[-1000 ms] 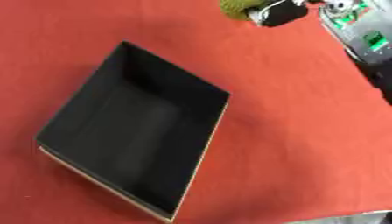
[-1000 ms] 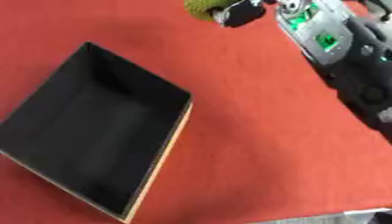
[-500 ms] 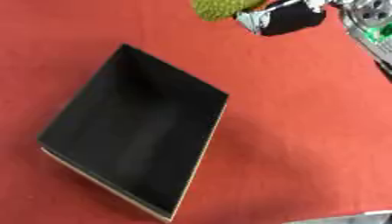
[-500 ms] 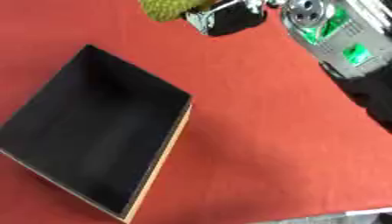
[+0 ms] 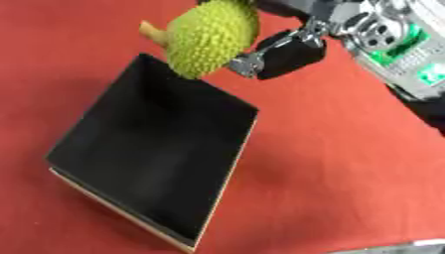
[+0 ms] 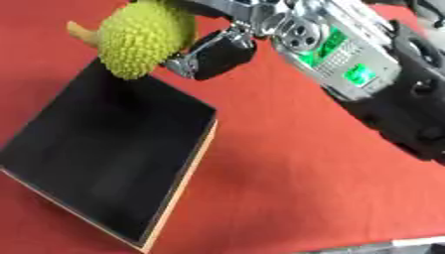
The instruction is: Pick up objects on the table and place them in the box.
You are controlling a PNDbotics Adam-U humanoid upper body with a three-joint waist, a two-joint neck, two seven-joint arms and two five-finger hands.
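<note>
A red counter fills the view. A spiky green fruit with a short tan stem hangs in the air over the far corner of the black box. The right robot hand grasps the fruit, its fingers curled around it. The box looks empty inside.
</note>
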